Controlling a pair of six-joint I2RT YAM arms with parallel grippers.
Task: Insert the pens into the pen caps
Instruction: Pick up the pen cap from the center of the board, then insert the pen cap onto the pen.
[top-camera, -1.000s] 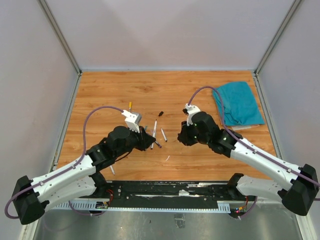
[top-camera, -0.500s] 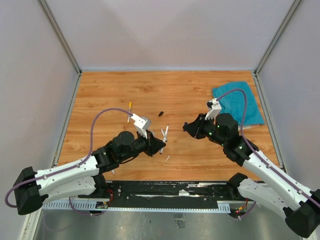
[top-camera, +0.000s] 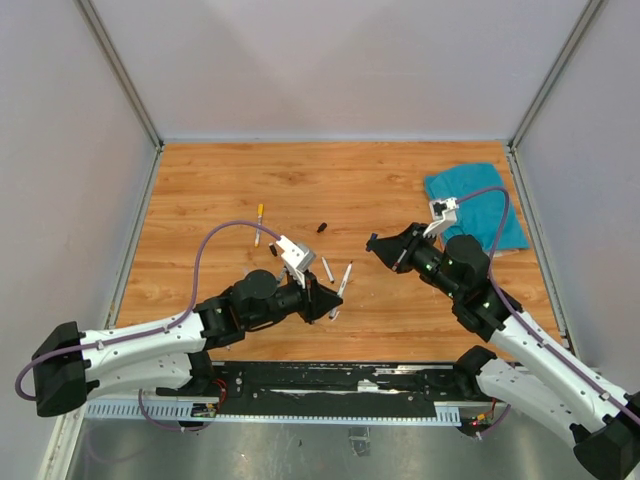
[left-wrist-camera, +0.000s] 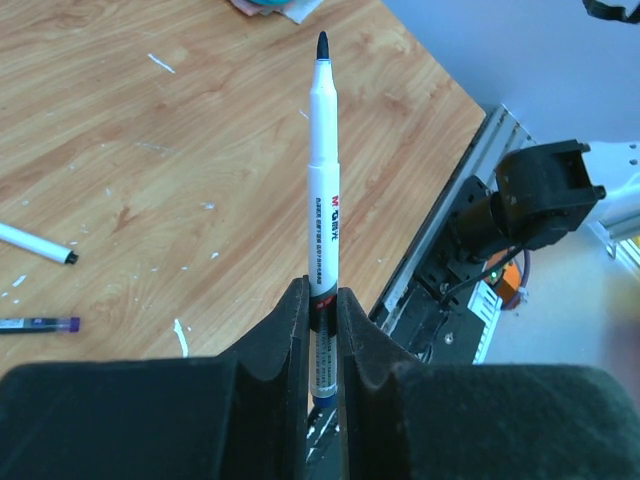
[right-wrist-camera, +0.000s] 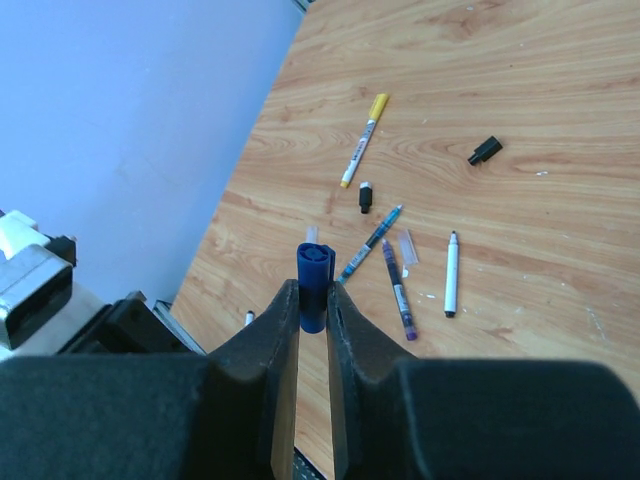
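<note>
My left gripper (left-wrist-camera: 320, 297) is shut on a white pen (left-wrist-camera: 321, 175) with a black tip and a blue rear end. The pen sticks out beyond the fingers over the near part of the table. In the top view that left gripper (top-camera: 326, 299) and its pen (top-camera: 345, 277) point up and to the right. My right gripper (right-wrist-camera: 313, 292) is shut on a blue pen cap (right-wrist-camera: 313, 272), held upright between the fingers. The right gripper (top-camera: 376, 245) faces left, apart from the pen's tip. Several more pens lie below: a yellow-ended pen (right-wrist-camera: 363, 140), a white pen (right-wrist-camera: 451, 273), a purple pen (right-wrist-camera: 397, 290) and a teal pen (right-wrist-camera: 372, 240).
Loose black caps (right-wrist-camera: 485, 150) (right-wrist-camera: 365, 196) and a clear cap (right-wrist-camera: 407, 246) lie among the pens. A teal cloth (top-camera: 478, 205) sits at the right back of the wooden table (top-camera: 220, 190). The black rail (top-camera: 330, 380) runs along the near edge.
The left arm has carried its pen right and toward the near edge. The right arm has drawn back to the right and up from the pen cluster with the blue cap.
</note>
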